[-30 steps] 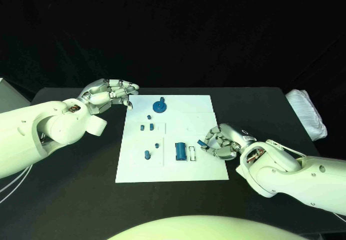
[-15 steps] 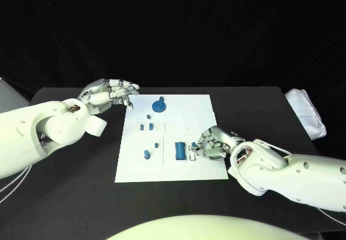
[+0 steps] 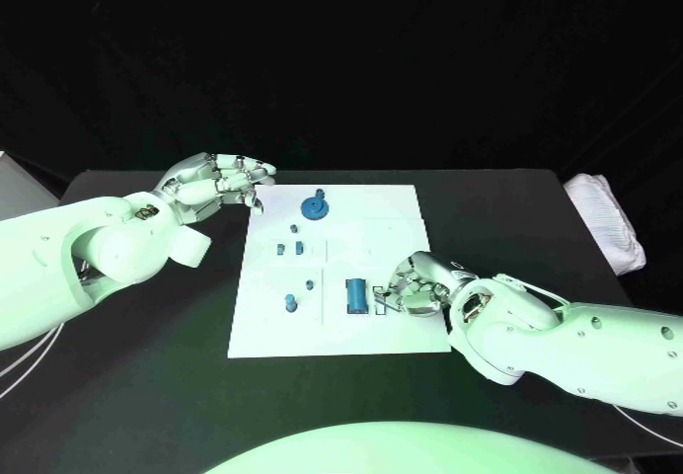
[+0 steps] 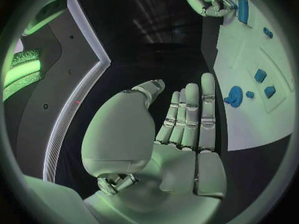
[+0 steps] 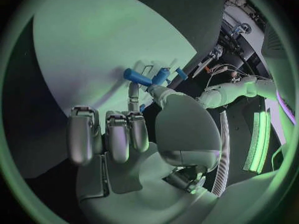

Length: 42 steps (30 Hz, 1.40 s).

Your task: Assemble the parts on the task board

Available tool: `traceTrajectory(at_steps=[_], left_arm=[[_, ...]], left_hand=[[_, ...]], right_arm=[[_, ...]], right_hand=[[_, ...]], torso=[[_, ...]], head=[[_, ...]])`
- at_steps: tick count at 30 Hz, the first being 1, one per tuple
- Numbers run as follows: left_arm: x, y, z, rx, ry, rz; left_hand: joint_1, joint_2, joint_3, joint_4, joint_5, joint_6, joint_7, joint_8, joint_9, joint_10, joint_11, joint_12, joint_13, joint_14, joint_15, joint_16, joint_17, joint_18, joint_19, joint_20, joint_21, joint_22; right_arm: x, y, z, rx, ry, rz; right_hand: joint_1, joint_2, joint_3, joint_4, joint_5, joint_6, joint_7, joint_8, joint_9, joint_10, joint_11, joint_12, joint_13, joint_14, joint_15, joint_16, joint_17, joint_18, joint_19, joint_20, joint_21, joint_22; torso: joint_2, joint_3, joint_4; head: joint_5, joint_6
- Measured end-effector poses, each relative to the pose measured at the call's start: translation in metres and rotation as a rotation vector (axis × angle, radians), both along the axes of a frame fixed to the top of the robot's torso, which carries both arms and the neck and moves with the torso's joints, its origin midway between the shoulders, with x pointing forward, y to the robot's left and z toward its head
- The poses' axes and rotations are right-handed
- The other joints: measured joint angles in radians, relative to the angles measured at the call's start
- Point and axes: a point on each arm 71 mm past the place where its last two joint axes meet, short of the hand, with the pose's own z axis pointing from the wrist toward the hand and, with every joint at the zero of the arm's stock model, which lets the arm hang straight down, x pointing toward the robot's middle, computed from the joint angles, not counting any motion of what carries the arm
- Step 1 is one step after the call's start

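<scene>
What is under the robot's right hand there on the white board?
Under the right hand a small blue part sits pinched at its fingertips, over the task board beside a larger blue cylinder. The board beneath is bare.

left robot hand (image 3: pixel 216 182) empty, fingers extended, right robot hand (image 3: pixel 421 285) pinching

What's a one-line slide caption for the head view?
Right robot hand pinches a small blue part over the white task board, beside the blue block; left robot hand hovers at the board's far corner.
</scene>
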Motion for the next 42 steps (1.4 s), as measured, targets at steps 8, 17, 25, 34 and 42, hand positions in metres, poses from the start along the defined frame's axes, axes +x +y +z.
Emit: traceTrajectory(at_steps=[8,17,25,34,42], left_arm=[[-0.0002,0.0003,0.0,0.0,0.001,-0.001],[-0.0004,0.0009,0.0,0.001,0.002,0.0],[-0.0005,0.0013,-0.0001,0.003,0.004,0.0],[-0.0006,0.0013,-0.0003,0.004,0.006,-0.001],[-0.0006,0.001,-0.0004,0.004,0.007,-0.002]], left_hand=[[0.0,0.0,0.0,0.0,0.0,0.0,0.0,0.0,0.0,0.0,0.0,0.0,0.0,0.0,0.0,0.0,0.0,0.0,0.0,0.0,0.0,0.0],[0.0,0.0,-0.003,0.003,0.0,0.0,0.0,0.005,0.0,0.0,0.0,0.0,-0.001,0.0,0.0,0.0,0.0,0.0,0.0,0.0,0.0,-0.001],[0.0,0.0,0.0,0.005,0.0,0.0,0.0,0.005,0.0,0.0,0.0,0.004,-0.001,0.0,0.0,0.0,0.0,0.0,0.0,0.0,0.0,-0.001],[0.0,0.0,0.0,0.005,0.0,0.0,0.0,0.005,0.0,0.0,0.0,0.004,-0.001,0.0,0.0,0.0,0.0,0.0,0.0,0.0,0.0,-0.001],[0.0,0.0,0.0,0.005,0.0,-0.007,0.0,0.005,-0.001,0.0,0.0,0.004,-0.001,0.0,0.0,0.0,-0.001,0.0,0.0,0.0,0.0,-0.003]], right_arm=[[-0.0014,0.0044,-0.004,-0.003,0.02,0.008],[-0.0017,0.0038,-0.0053,-0.006,0.026,0.008],[-0.0018,0.0024,-0.0054,-0.011,0.02,0.01],[-0.0017,0.0023,-0.0048,-0.016,0.009,0.016],[0.0,0.0013,-0.0055,-0.021,0.002,0.015]], right_hand=[[0.0,0.0,0.0,0.0,0.0,0.0,0.0,0.0,0.0,0.0,0.0,0.0,0.0,0.0,0.0,0.0,0.0,0.0,0.0,0.0,0.0,0.0],[0.021,-0.007,0.002,-0.021,0.0,0.0,0.0,0.0,0.002,0.002,-0.005,0.0,0.0,0.0,0.0,0.0,0.0,0.0,0.0,0.0,0.0,0.0],[0.032,-0.011,0.003,-0.028,0.0,0.0,0.0,0.0,0.003,0.001,-0.006,0.0,0.0,0.0,0.0,0.0,0.0,0.0,0.0,0.0,0.0,0.0],[0.041,-0.012,0.007,-0.037,0.0,0.0,0.0,0.0,0.003,0.001,-0.006,0.0,0.0,0.0,0.0,0.0,0.0,0.0,0.0,0.0,0.0,0.0],[0.046,-0.007,0.009,-0.039,0.0,0.0,0.0,0.0,0.004,0.001,-0.006,0.0,0.0,0.0,0.0,0.0,0.0,0.0,0.0,0.0,0.0,-0.001]], torso=[[0.0,0.0001,-0.0007],[0.0,0.0,-0.0006],[0.0,0.0005,-0.0012],[0.0,0.0006,-0.0012],[0.0,0.0006,-0.0012]], head=[[0.001,-0.001],[0.002,-0.002],[0.002,-0.003],[0.0,-0.001],[-0.002,-0.001]])
